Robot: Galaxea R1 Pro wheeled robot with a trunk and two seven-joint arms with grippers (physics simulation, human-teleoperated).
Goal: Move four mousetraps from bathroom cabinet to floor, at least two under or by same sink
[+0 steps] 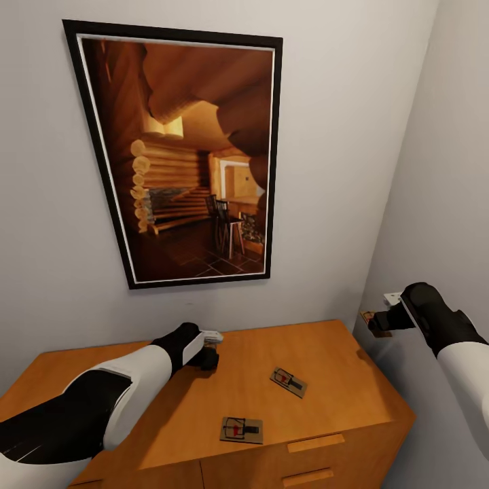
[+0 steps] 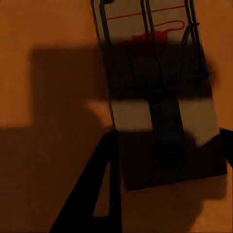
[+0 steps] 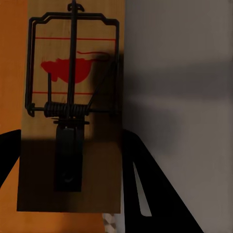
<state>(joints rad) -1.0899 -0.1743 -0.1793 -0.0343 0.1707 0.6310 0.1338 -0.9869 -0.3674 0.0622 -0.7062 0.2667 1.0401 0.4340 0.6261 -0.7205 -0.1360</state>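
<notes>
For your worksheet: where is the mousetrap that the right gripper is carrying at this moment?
In the head view, the mousetrap sits in the right gripper, held in the air off the right end of the cabinet, close to the grey side wall.

No readable text, numbers or brand labels appear on anything here.

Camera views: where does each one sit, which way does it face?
Head view: on the head, looking down at the orange-brown wooden cabinet and framed picture; both arms show.
Left wrist view: along the left gripper, onto a tan wooden mousetrap; dark fingers show.
Right wrist view: along the right gripper, its held mousetrap between fingers.
Shared: that held mousetrap, the cabinet top.
</notes>
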